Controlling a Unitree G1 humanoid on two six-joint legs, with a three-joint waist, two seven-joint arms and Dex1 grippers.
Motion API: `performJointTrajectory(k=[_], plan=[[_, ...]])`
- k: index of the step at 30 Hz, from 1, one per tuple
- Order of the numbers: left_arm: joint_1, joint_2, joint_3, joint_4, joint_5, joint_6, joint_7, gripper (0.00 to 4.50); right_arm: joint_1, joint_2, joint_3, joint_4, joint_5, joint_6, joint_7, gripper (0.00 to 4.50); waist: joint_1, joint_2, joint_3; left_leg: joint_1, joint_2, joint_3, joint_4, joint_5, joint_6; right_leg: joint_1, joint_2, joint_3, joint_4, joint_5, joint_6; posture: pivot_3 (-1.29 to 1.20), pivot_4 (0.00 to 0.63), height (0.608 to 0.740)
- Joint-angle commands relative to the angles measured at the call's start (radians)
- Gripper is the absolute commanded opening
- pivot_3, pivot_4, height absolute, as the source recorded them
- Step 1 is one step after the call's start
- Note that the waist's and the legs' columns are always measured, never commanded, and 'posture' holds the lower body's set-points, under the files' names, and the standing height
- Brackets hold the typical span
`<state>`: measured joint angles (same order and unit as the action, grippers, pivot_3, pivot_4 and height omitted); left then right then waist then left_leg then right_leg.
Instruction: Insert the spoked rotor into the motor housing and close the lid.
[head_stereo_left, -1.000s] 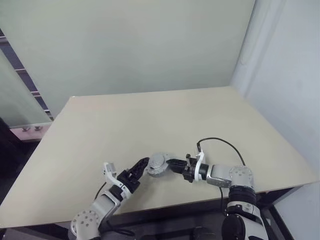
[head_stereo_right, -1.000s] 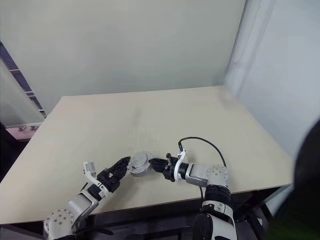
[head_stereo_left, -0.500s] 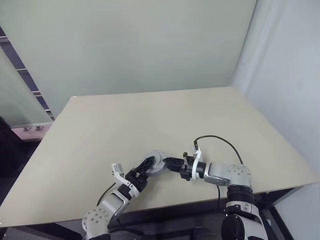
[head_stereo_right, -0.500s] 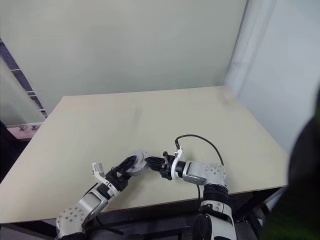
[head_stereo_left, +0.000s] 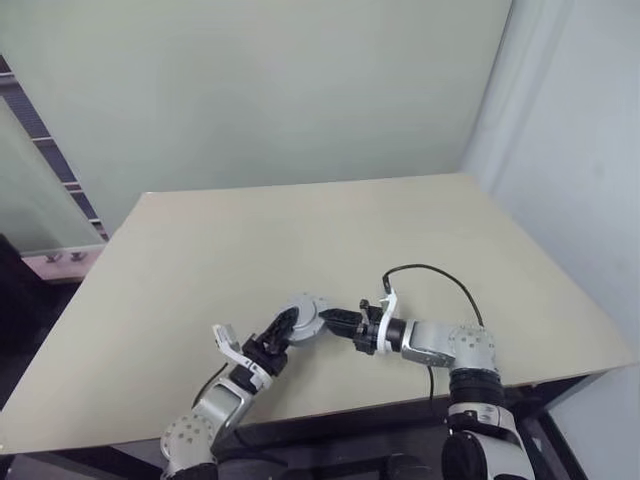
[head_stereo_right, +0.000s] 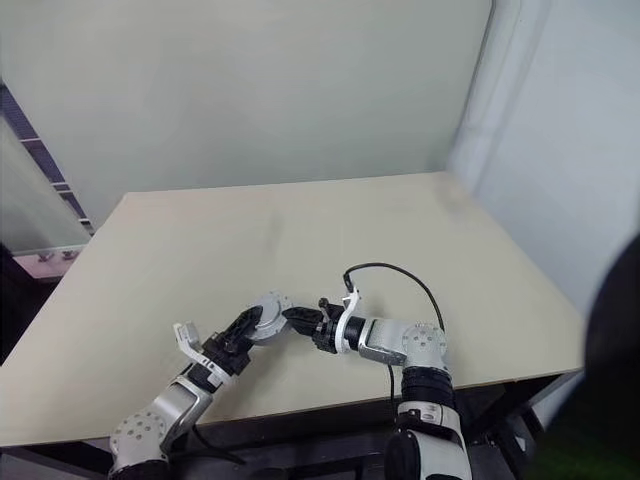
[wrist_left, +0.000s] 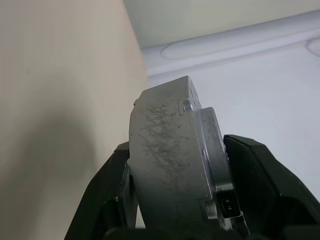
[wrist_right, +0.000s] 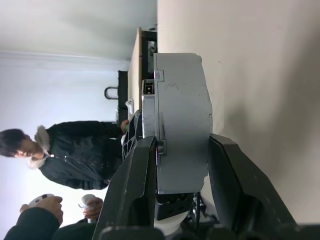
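While both jaws clamp the motor housing (head_stereo_left: 304, 318) above the near surface (head_stereo_left: 330, 240), I see its grey casing.

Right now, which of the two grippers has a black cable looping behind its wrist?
The right gripper: a black cable arcs over the table behind its wrist. The left gripper, facing it across the grey round part, has no such loop.

1. Motor housing (wrist_left: 170, 165) showing grey w/ dark scuff streaks, a paler silver band.
2. Table (head_stereo_left: 300, 240) looking plain beige, no pattern.
3. Both grippers' fingers (wrist_right: 135, 190) showing black.
4. Person (wrist_right: 75, 150) wearing black jacket.
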<state>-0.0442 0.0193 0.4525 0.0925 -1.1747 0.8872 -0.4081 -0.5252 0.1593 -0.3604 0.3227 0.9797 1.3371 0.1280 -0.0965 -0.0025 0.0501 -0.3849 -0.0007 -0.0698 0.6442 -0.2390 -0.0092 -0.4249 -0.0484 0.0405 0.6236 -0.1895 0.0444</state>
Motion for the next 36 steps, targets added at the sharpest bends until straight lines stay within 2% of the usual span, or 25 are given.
performJointTrajectory(k=[1, 4, 8, 9, 13, 17, 22, 26, 31, 36], plan=[[-0.026, -0.003, -0.014, -0.005, 0.003, -0.016, 0.014, 2.31, -0.005, 0.088, 0.049, -0.071, 0.025, -0.049, 0.051, 1.94, 0.000, 0.000, 0.000, 0.000, 0.000, 0.000, 0.000, 0.000, 0.000, 0.000, 0.000, 0.000, 0.000, 0.000, 0.000, 0.00, 0.000, 0.740], [-0.027, -0.015, -0.009, -0.009, -0.009, -0.037, 0.019, 2.13, 0.008, 0.074, 0.069, -0.087, 0.043, -0.058, 0.075, 2.87, 0.000, 0.000, 0.000, 0.000, 0.000, 0.000, 0.000, 0.000, 0.000, 0.000, 0.000, 0.001, 0.000, 0.000, 0.000, 0.00, 0.000, 0.740], [-0.015, -0.051, -0.012, -0.048, -0.030, -0.057, 0.042, 2.06, 0.021, 0.070, 0.068, -0.104, 0.039, -0.101, 0.064, 4.36, 0.000, 0.000, 0.000, 0.000, 0.000, 0.000, 0.000, 0.000, 0.000, 0.000, 0.000, 0.001, 0.000, 0.000, 0.000, 0.00, 0.000, 0.740], [-0.012, -0.059, -0.011, -0.057, -0.033, -0.063, 0.049, 2.04, 0.023, 0.071, 0.064, -0.103, 0.038, -0.110, 0.054, 4.50, 0.000, 0.000, 0.000, 0.000, 0.000, 0.000, 0.000, 0.000, 0.000, 0.000, 0.000, 0.001, 0.000, 0.000, 0.000, 0.00, 0.000, 0.740], [-0.008, -0.084, -0.006, -0.097, -0.041, -0.095, 0.080, 2.03, 0.038, 0.049, 0.107, -0.126, 0.004, -0.141, 0.065, 4.50, 0.000, 0.000, 0.000, 0.000, 0.000, 0.000, 0.000, 0.000, 0.000, 0.000, 0.000, 0.001, 0.000, 0.000, 0.000, 0.00, 0.000, 0.740], [-0.030, -0.094, 0.010, -0.141, -0.014, -0.178, 0.131, 2.03, 0.081, -0.038, 0.306, -0.223, -0.160, -0.295, 0.187, 4.50, 0.000, 0.000, 0.000, 0.000, 0.000, 0.000, 0.000, 0.000, 0.000, 0.000, 0.000, 0.001, 0.000, 0.000, 0.000, 0.00, 0.000, 0.740], [-0.079, -0.044, -0.005, -0.153, 0.136, -0.328, 0.169, 2.01, 0.121, -0.163, 0.549, -0.292, -0.384, -0.541, 0.349, 4.50, 0.000, -0.001, 0.000, 0.000, 0.000, 0.000, 0.001, 0.000, 0.000, 0.000, 0.000, 0.000, 0.000, 0.000, 0.000, 0.00, 0.000, 0.740], [-0.101, 0.022, -0.049, -0.133, 0.286, -0.420, 0.162, 2.01, 0.135, -0.239, 0.682, -0.299, -0.552, -0.739, 0.426, 4.50, 0.001, -0.001, 0.000, 0.000, -0.001, 0.000, 0.001, 0.000, 0.000, 0.000, 0.000, 0.001, 0.000, 0.000, 0.000, 0.00, 0.000, 0.740], [-0.141, 0.059, -0.046, -0.085, 0.395, -0.516, 0.167, 2.01, 0.143, -0.280, 0.759, -0.269, -0.699, -0.920, 0.464, 4.50, 0.009, -0.005, 0.000, 0.000, -0.002, 0.000, 0.001, 0.000, 0.000, 0.001, 0.000, 0.002, 0.000, 0.000, 0.000, 0.00, 0.000, 0.740], [-0.167, 0.101, -0.062, -0.004, 0.519, -0.592, 0.175, 2.00, 0.141, -0.283, 0.777, -0.239, -0.773, -1.004, 0.476, 4.50, 0.018, -0.007, 0.000, 0.000, -0.001, 0.000, 0.001, 0.000, 0.000, 0.001, 0.000, 0.002, 0.000, 0.000, 0.000, 0.00, 0.000, 0.740]])
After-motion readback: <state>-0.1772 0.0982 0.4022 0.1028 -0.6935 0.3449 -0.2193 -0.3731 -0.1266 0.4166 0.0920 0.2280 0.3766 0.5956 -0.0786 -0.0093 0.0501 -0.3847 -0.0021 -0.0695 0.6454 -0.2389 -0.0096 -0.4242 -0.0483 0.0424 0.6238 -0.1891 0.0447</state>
